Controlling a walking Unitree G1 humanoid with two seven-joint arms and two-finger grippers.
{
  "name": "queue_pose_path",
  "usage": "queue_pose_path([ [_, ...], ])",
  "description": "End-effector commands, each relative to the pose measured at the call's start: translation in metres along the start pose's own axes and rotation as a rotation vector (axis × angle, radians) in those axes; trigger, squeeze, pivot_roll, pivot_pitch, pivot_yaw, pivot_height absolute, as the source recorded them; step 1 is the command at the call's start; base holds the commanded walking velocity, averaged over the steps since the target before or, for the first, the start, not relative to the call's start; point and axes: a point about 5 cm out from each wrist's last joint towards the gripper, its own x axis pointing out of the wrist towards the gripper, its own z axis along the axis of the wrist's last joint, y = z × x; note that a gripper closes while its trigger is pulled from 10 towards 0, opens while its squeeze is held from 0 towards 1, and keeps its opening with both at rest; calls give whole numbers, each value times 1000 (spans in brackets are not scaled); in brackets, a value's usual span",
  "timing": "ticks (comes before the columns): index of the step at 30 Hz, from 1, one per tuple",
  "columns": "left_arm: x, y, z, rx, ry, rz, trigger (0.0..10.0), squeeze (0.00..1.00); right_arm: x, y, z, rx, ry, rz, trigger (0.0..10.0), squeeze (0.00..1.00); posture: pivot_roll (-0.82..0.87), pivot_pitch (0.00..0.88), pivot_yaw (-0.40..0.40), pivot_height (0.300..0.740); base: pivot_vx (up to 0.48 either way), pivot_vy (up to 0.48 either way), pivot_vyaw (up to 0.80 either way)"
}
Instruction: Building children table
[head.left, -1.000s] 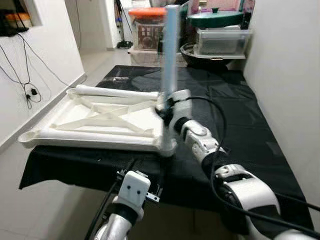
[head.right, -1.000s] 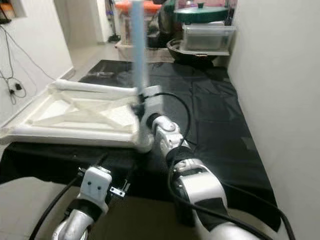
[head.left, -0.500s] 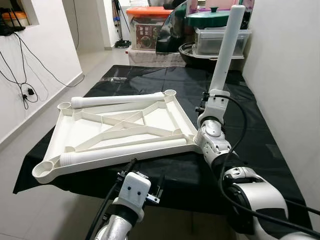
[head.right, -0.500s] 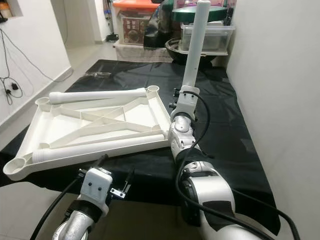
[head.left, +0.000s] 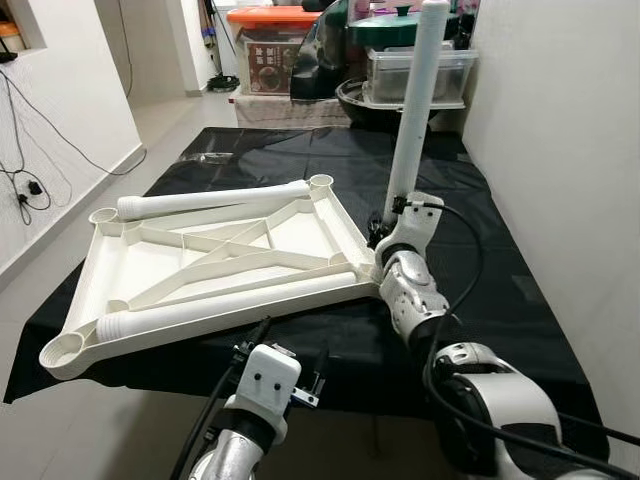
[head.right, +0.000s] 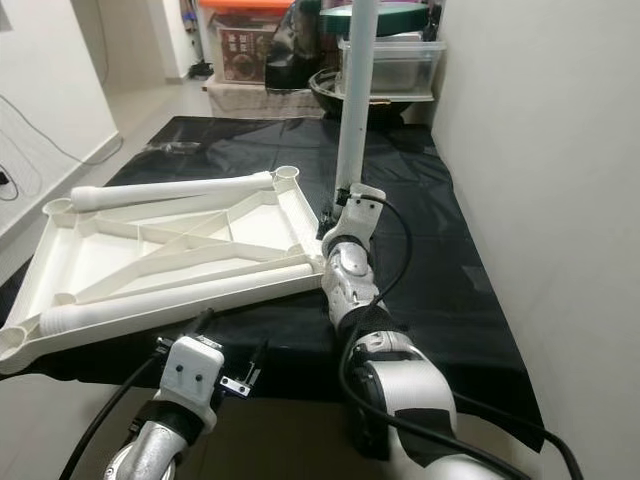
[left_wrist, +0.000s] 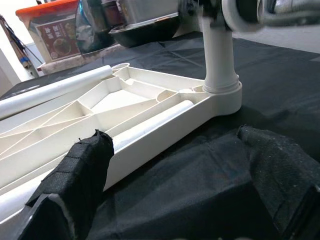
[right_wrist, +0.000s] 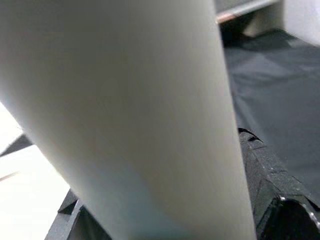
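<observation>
The tabletop (head.left: 215, 265) lies upside down on the black cloth (head.left: 480, 230), 2 loose legs (head.left: 215, 200) resting in it. The right gripper (head.left: 388, 215) pinches an upright leg (head.left: 415, 100) standing in the near corner socket. The left gripper (left_wrist: 175, 175) hangs spread before the table edge.

1. We saw a plain white tabletop (head.left: 220, 265) with white ribs.
2. We saw an upright table leg (head.left: 415, 105) in the same white.
3. Two loose legs (head.left: 215, 200) were white too.
4. The cloth (head.left: 470, 230) beneath was black.
5. Our right gripper (right_wrist: 260, 165) had black fingers; the arm (head.left: 480, 390) was silver with black cables.
6. A storage box (head.left: 270, 50) behind carried an orange lid.
7. A lid (head.left: 395, 22) beside it was dark green.
</observation>
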Motion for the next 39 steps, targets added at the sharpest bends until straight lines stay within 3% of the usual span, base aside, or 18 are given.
queue_pose_path([
  [1, 0, -1, -1, 1, 7, -8, 10000, 0, 1, 19, 5, 2, -6, 208, 10000, 0, 61, 0, -3, 740, 0, 0, 0],
  [2, 0, -1, -1, 1, 7, -9, 10000, 0, 0, 21, 5, -11, 39, 400, 10000, 0, 61, 0, -3, 740, 0, 0, 0],
  [3, 0, -1, -1, 1, 7, -9, 10000, 0, 0, 21, 5, -11, 39, 400, 10000, 0, 61, 0, -3, 740, 0, 0, 0],
  [4, 0, -1, -1, 1, 7, -10, 10000, 0, -5, 23, 4, -34, 81, 581, 10000, 0, 61, 0, -3, 740, 0, 0, 0],
  [7, 0, -1, -1, 1, 7, -10, 10000, 0, -5, 23, 4, -34, 81, 581, 10000, 0, 61, 0, -3, 740, 0, 0, 0],
  [10, 1, -1, -1, 1, 7, -10, 10000, 0, -13, 25, -1, -65, 165, 815, 10000, 0, 61, 0, -3, 740, 0, 0, 0],
  [14, 1, -1, -1, 1, 7, -10, 10000, 0, -18, 27, -4, -90, 190, 910, 10000, 0, 61, 0, -3, 740, 0, 0, 0],
  [15, 1, -1, -1, 1, 6, -10, 10000, 0, -25, 33, -6, -103, 229, 1056, 10000, 0, 61, 0, -3, 740, 0, 0, 0],
  [19, 1, -1, -1, 1, 6, -10, 10000, 0, -25, 33, -6, -103, 229, 1056, 10000, 0, 61, 0, -3, 740, 0, 0, 0],
  [21, 1, -1, -1, 2, 5, -10, 10000, 0, -32, 40, -7, -100, 265, 1230, 10000, 0, 71, 0, -6, 740, 0, 0, 0],
  [23, 1, -1, -1, 2, 5, -9, 10000, 0, -33, 45, -5, -82, 269, 1287, 10000, 0, 71, 0, -6, 740, 0, 0, 0],
  [26, 1, -1, -1, 2, 5, -9, 10000, 0, -33, 47, -4, -75, 271, 1301, 10000, 0, 71, 0, -6, 740, 0, 0, 0],
  [27, 1, -1, -1, 2, 5, -9, 10000, 0, -29, 49, -7, -108, 265, 1220, 0, 0, 73, 0, -10, 740, 0, 0, 0],
  [31, 0, -2, -1, 1, 6, -12, 10000, 0, -17, 47, -13, -160, 243, 915, 0, 0, 63, 0, -8, 740, 0, 0, 0],
  [33, 0, -2, -1, 1, 6, -13, 10000, 0, -15, 45, -13, -160, 241, 865, 0, 0, 63, 0, -8, 740, 0, 0, 0],
  [34, 0, -2, -1, 1, 7, -14, 10000, 0, -10, 36, -16, -163, 233, 691, 0, 0, 63, 0, -8, 740, 0, 0, 0],
  [37, 0, -2, -1, 1, 7, -14, 10000, 0, -10, 36, -16, -163, 233, 691, 0, 0, 63, 0, -8, 740, 0, 0, 0],
  [39, 0, -2, -1, 1, 8, -14, 10000, 0, -8, 29, -17, -166, 229, 581, 0, 0, 63, 0, -8, 740, 0, 0, 0],
])
